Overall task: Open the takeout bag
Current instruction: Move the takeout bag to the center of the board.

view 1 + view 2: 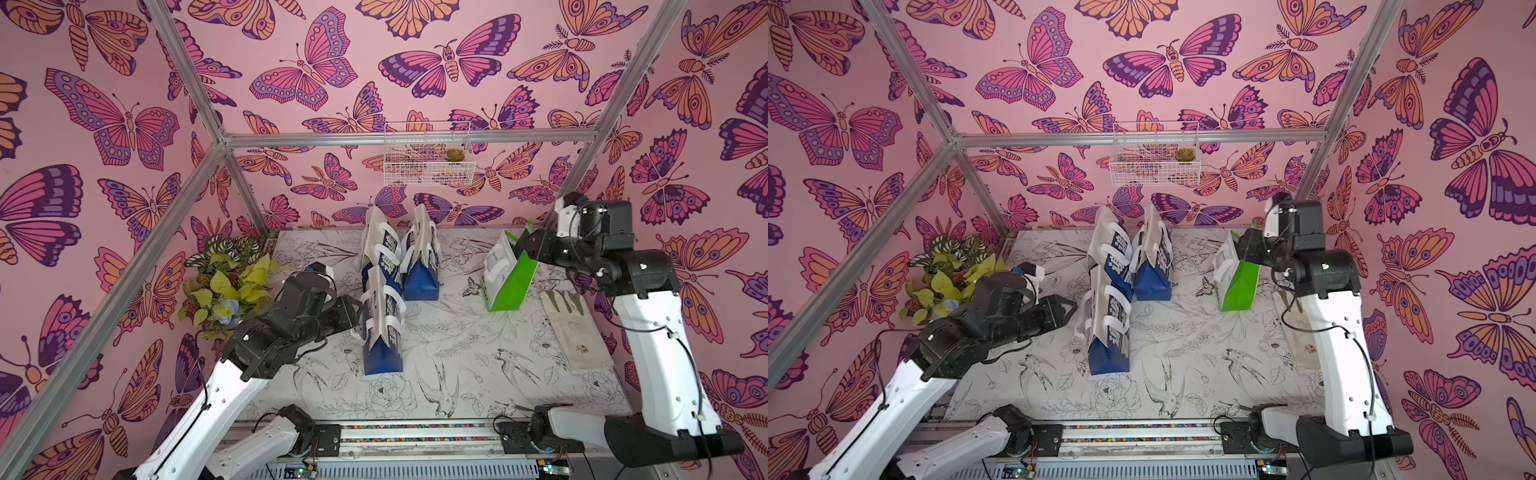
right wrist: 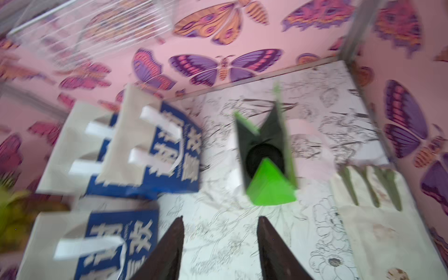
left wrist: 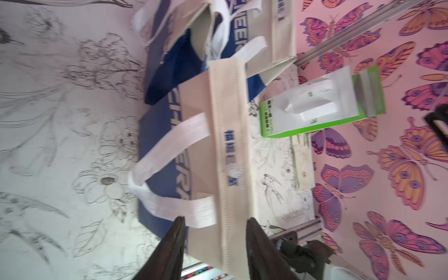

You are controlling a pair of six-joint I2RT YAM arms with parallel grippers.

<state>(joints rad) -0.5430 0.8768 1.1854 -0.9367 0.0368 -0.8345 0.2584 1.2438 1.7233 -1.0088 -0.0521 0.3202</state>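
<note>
L gripper, centre-left in both top views: jaws apart, tips just beside the handles of the front blue bag. In the L wrist view that bag's cream top band runs btwn the fingers; can't tell if they touch. R gripper, right of centre: jaws apart, nothing btwn them, at the top edge of the green bag. That bag stands upright, mouth gaping. Two more blue bags stand behind, mid-frame. Glove lies flat at right.
</note>
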